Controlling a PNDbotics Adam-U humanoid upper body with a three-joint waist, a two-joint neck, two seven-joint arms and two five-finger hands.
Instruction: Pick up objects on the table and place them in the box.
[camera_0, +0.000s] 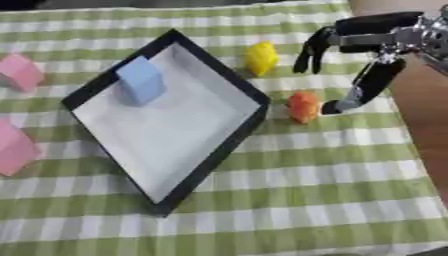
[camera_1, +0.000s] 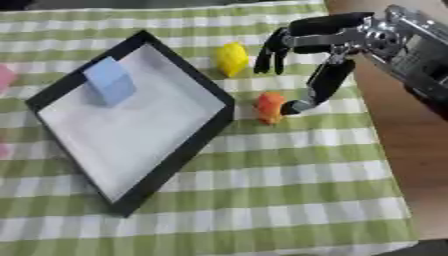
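Left eye view shows, at its left edge, two pink blocks on the green-and-white checked cloth of the worktop (camera_0: 332, 190): one pink block (camera_0: 19, 71) higher up, and a second pink block (camera_0: 13, 147) lower down, both well apart from the robot's arm. Next comes the box (camera_0: 203, 165), a shallow black-walled tray with a pale floor, set cornerwise on the cloth; inside it, near its upper left wall, stands a light blue block (camera_0: 141, 80), and nothing else shows in it. Just beyond the box's upper right wall a yellow block (camera_0: 261, 58) rests on the cloth, and lower, beside the right corner of the box, sits an orange block (camera_0: 303, 106). The right hand (camera_0: 367, 55) comes in from the upper right, spread open: its fingers (camera_0: 311, 50) hang down near the yellow block without touching it, while its thumb (camera_0: 363, 90) reaches down beside the orange block, the tip seemingly touching or just short of it. It holds nothing.
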